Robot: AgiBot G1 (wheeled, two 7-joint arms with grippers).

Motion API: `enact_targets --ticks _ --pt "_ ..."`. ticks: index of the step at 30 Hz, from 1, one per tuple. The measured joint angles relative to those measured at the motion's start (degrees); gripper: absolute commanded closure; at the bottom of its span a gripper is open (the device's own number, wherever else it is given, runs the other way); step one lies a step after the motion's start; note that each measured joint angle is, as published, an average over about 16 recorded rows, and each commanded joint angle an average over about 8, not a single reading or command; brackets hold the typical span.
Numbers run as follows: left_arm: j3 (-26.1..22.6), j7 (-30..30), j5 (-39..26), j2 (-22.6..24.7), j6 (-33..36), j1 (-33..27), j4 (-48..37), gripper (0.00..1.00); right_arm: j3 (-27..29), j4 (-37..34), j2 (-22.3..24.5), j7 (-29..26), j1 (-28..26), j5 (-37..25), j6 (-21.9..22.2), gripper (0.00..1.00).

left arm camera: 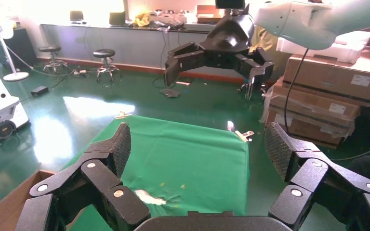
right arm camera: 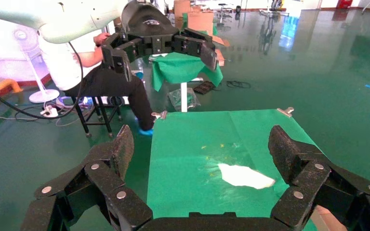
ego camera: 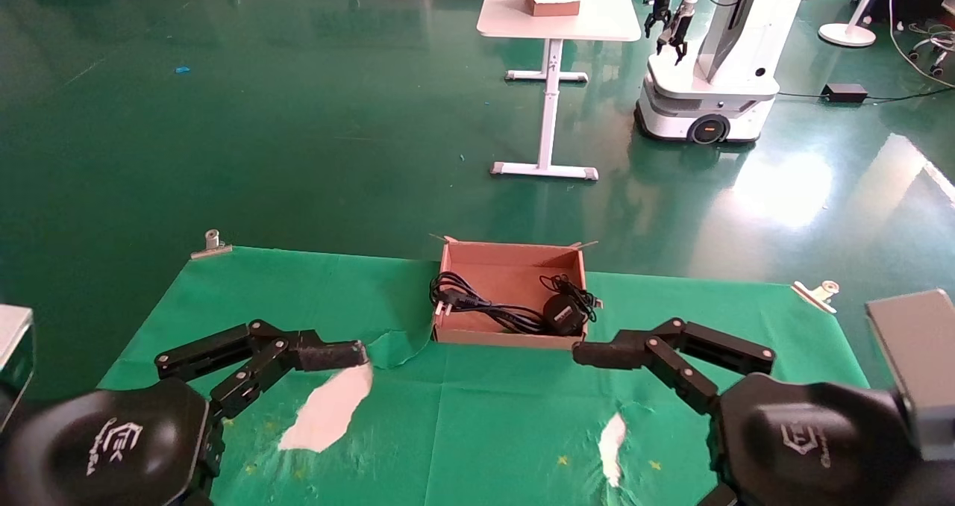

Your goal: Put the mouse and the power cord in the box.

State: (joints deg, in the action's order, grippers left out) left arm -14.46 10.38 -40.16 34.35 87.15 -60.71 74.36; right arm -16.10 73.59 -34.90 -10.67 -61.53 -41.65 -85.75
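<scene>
Both my left gripper [ego camera: 351, 357] and right gripper [ego camera: 593, 354] hover wide open and empty beside the shallow brown cardboard box [ego camera: 485, 336], which holds the small black oval mouse [ego camera: 565, 313] and looped thick black power cord [ego camera: 477, 304].

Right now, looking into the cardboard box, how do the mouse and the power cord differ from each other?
The mouse is a compact oval body sitting in the right corner of the box nearest the robot; the power cord is a long thick cable stretching from the left wall toward it. The mouse trails a thin tangled wire over the right wall, while the power cord ends in a plug with prongs at the left wall. Both are black and lie inside the box.
</scene>
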Motion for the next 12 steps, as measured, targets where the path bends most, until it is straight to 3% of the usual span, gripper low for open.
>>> enact_targets --ticks 12 --pt "-0.87 0.22 -0.95 0.37 -0.82 -0.46 -0.44 0.0 -0.03 -0.04 -0.03 0.0 -0.03 -0.05 0.02 0.0"
